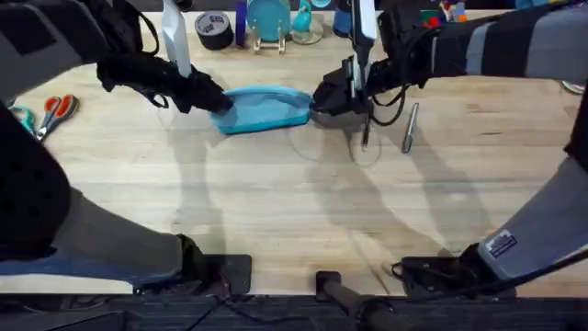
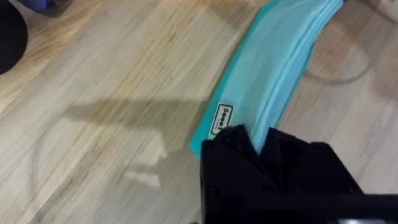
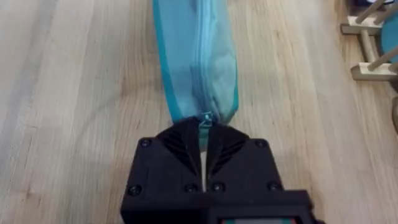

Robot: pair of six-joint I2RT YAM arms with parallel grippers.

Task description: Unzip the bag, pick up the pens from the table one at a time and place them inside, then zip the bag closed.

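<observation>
Blue bag (image 1: 265,108) lies lengthwise between both grippers on counter (image 1: 276,202) | left fingers (image 2: 273,165) clamp one end | right fingers (image 3: 202,152) pinch zipper pull (image 3: 204,118) at opposite end | pens (image 1: 409,127) beside right arm

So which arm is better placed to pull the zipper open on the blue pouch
The right. Its tool is closed on the zipper pull at the end of the bag, with the zip line running straight away from it. The left tool pins the opposite end, anchoring it.
</observation>
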